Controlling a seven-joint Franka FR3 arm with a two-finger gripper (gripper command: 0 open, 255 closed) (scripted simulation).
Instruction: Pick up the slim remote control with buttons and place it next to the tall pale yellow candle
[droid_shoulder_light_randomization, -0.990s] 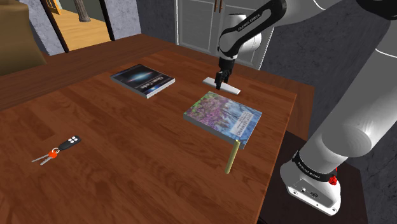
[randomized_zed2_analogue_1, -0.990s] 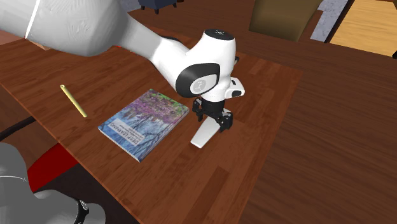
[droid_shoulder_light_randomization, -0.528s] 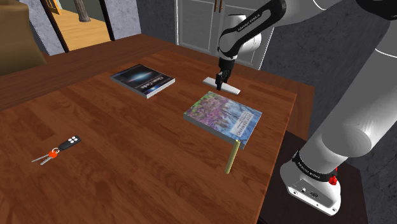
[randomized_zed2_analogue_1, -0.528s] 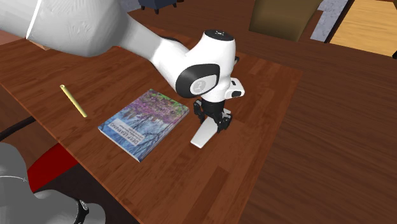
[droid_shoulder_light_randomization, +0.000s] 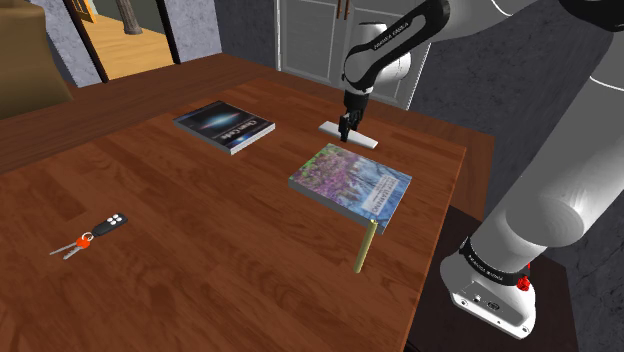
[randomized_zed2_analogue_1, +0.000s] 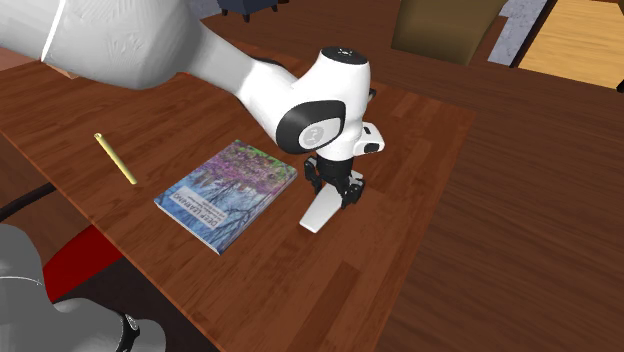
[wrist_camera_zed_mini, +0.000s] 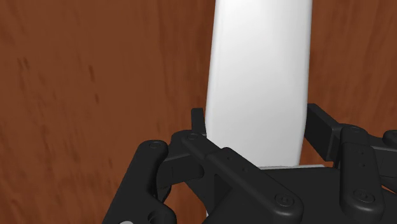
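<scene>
You're looking at the hand (droid_shoulder_light_randomization: 346, 136) clamping the slim white remote (randomized_zed2_analogue_1: 318, 215), lying flat near the desk's (droid_shoulder_light_randomization: 200, 250) edge.

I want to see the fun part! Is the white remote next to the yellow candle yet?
Not yet. Done: the gripper is down at the white remote. In hand: its fingers clasp it, flat on the table. Left: lifting it, carrying it past the flowery book and setting it beside the candle.
</scene>
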